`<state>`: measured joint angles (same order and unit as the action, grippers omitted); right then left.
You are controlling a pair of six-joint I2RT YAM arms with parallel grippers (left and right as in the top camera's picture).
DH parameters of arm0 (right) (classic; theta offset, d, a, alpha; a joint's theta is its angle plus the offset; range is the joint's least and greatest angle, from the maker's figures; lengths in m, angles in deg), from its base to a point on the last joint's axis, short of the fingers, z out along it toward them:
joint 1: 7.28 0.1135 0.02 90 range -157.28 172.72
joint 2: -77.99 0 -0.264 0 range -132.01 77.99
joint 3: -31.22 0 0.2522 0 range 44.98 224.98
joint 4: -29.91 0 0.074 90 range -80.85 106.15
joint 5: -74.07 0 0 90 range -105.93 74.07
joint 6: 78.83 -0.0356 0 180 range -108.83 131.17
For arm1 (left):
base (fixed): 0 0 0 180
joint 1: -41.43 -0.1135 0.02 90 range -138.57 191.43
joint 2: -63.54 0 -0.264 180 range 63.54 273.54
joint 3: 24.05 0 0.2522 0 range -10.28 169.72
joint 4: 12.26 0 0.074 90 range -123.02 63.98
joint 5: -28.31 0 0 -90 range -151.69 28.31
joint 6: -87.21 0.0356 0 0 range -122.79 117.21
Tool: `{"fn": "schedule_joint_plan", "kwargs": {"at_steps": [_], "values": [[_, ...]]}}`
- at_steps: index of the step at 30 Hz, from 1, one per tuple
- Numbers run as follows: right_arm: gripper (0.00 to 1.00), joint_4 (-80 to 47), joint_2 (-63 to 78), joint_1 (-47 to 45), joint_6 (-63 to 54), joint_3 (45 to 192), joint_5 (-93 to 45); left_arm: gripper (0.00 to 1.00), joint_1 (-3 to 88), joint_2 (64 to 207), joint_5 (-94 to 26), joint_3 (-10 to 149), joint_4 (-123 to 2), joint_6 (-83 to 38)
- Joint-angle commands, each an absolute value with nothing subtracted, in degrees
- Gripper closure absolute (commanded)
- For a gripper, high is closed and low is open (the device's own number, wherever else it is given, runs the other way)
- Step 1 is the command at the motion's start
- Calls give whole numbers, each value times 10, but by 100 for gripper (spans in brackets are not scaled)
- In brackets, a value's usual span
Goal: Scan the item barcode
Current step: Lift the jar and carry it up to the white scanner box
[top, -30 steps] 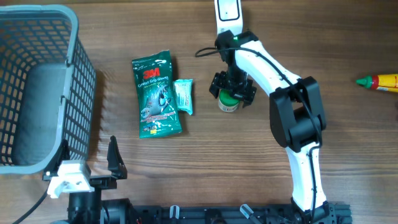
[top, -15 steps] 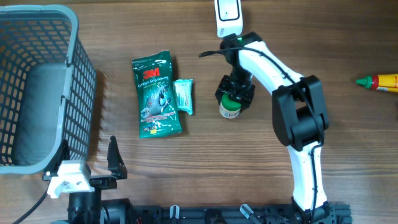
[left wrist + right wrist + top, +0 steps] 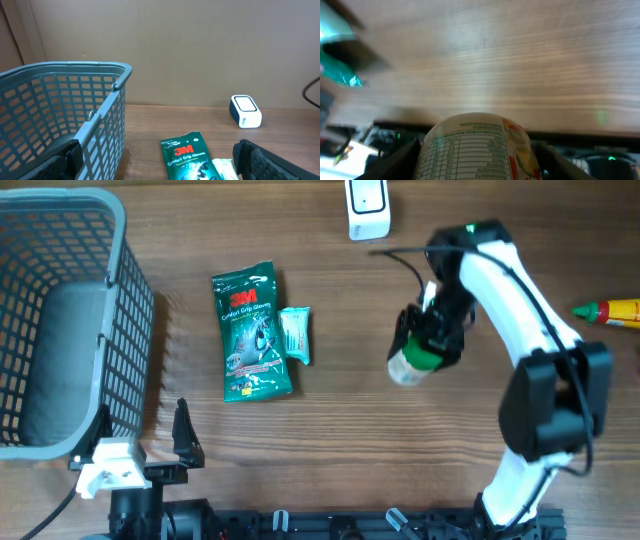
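The small white jar [image 3: 415, 361] with the green cap is clenched in the jaws of your right gripper [image 3: 428, 345]. It sits right of centre over the tabletop, well short of the white box-shaped scanner [image 3: 366, 208] at the far edge. It looks tipped onto its side and carried clear of the wood, cap toward the wrist and pale base pointing down and to the left. I judge the tilt is there so the printed side can be presented to the scanner rather than the lid. In the right wrist view the jar [image 3: 477, 145] fills the lower frame: a smooth, rounded cylinder with a glossy label, a fine printed table on its left and orange and green artwork on its right. No barcode is visible on this face, so you may need to roll the jar to find it.

Further out lie a flat, shiny green foil glove packet [image 3: 253, 330] and a small crinkled teal sachet [image 3: 295, 335], touching along one edge. A red and yellow squeeze bottle [image 3: 612, 311] lies at the right edge. The grey plastic lattice basket [image 3: 60, 210] stands at the left. Your left gripper [image 3: 143, 445] waits beside it with its jaws spread wide and nothing in them. The wood-grain tabletop [image 3: 330, 450] is matte.
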<state>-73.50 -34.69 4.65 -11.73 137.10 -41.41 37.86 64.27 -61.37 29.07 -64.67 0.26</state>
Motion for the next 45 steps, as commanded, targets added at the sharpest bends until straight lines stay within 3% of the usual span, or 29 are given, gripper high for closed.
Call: {"fn": "schedule_joint_plan", "kwargs": {"at_steps": [1, 5, 10, 15, 21, 25, 34, 45], "values": [[41, -688, -274, 60, -123, 1255, -530, 0, 374, 638, -615, 289, -645, -3], [41, -586, -223, 105, -210, 1136, -601, 0, 374, 638, -615, 289, -645, -3], [41, -544, -223, 173, -251, 1111, -641, 0, 374, 638, -615, 289, -645, -3], [42, -544, -223, 182, -248, 1111, -644, 0, 374, 638, -615, 289, -645, -3], [44, -568, -206, 155, -166, 1111, -630, 0, 374, 638, -615, 289, -645, -3], [45, -550, -143, 120, -191, 1111, -548, 0, 374, 638, -615, 289, -645, -3], [43, -297, 8, 112, -295, 1127, -305, 0, 374, 638, -615, 289, -645, -3], [41, -13, -84, 112, -263, 1127, -156, 0, 374, 638, -615, 289, -645, -3]]}}
